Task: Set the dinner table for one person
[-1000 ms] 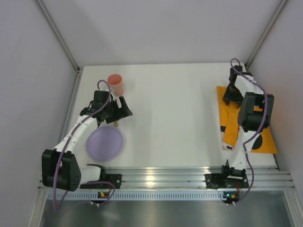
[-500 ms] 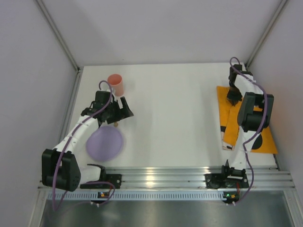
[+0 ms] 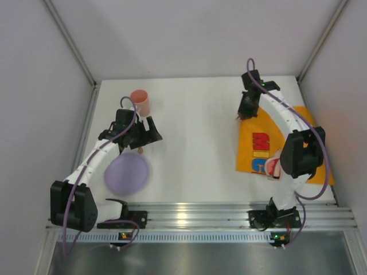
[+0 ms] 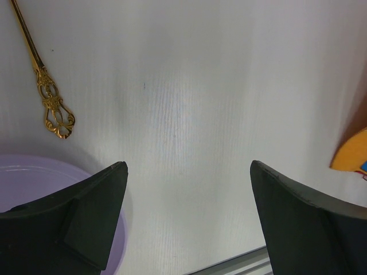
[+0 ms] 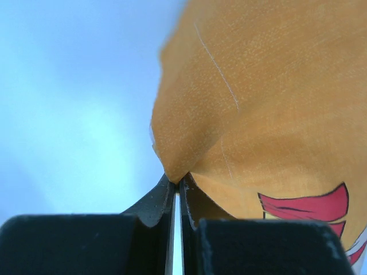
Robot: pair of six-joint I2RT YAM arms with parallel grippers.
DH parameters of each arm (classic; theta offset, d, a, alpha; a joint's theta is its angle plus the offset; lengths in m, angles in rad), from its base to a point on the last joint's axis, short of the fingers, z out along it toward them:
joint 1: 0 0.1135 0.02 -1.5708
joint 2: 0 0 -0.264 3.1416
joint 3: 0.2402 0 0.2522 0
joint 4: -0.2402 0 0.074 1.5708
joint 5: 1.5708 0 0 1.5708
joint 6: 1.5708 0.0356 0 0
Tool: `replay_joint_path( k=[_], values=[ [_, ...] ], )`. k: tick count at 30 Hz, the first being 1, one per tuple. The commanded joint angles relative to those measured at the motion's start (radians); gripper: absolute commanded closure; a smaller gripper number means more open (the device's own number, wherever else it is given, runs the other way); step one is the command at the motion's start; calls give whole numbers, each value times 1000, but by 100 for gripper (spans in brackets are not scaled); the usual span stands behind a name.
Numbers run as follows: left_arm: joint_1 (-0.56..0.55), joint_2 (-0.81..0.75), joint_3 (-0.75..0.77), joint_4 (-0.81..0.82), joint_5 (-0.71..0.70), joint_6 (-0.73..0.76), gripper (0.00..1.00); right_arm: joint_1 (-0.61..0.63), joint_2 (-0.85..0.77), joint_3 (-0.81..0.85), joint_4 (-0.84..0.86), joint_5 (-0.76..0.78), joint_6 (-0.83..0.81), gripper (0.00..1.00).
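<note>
The dinner table (image 3: 195, 132) is a white top. An orange printed placemat (image 3: 258, 143) lies at its right side, partly under the right arm. My right gripper (image 3: 245, 113) is shut on the mat's far left corner; the wrist view shows the cloth (image 5: 258, 103) pinched at the fingertips of that gripper (image 5: 175, 180). My left gripper (image 3: 150, 133) hovers open over bare table (image 4: 189, 86), nothing between the fingers of that gripper (image 4: 189, 172). A purple plate (image 3: 127, 173) lies near it, a pink cup (image 3: 140, 102) stands behind it, and a gold utensil (image 4: 49, 97) lies beside the plate (image 4: 34, 183).
Aluminium rails (image 3: 195, 212) run along the near edge by the arm bases. Grey walls (image 3: 34, 114) close the left, back and right sides. The mat's corner (image 4: 351, 152) shows at the right edge of the left wrist view.
My right gripper shut on the placemat's corner and carried it left, so the folded mat has spread open toward the table's middle. The left arm has stayed where it was.
</note>
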Motion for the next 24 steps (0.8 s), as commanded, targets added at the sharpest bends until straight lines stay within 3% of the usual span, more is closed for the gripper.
replay_joint_path(
  k=[1, 5, 6, 7, 9, 10, 16, 19, 24],
  values=[
    [-5, -27, 55, 2, -14, 6, 7, 206, -49, 57, -24, -216, 179, 100],
    [-5, -27, 73, -18, -25, 28, 6, 391, 63, 131, 49, -404, 280, 100],
    [-5, -27, 76, -26, -25, 31, 6, 420, 94, 140, 101, -444, 297, 90],
    [-5, -27, 78, -34, -27, 34, 6, 470, 161, 157, 112, -504, 303, 44],
    [-5, -25, 90, -49, -27, 40, 6, 509, 230, 220, 112, -553, 311, 10],
    [-5, -28, 93, -64, -28, 43, 6, 534, 276, 234, 112, -575, 314, 0],
    [-5, -41, 81, -74, -14, 57, 5, 535, 200, 211, 109, -555, 278, 0],
    [-7, 10, 81, -71, -33, 48, 5, 503, 102, 120, 95, -531, 236, 0],
    [-8, 108, 162, -34, -70, 37, 5, 419, -73, -166, 103, -413, 179, 0]
  ],
)
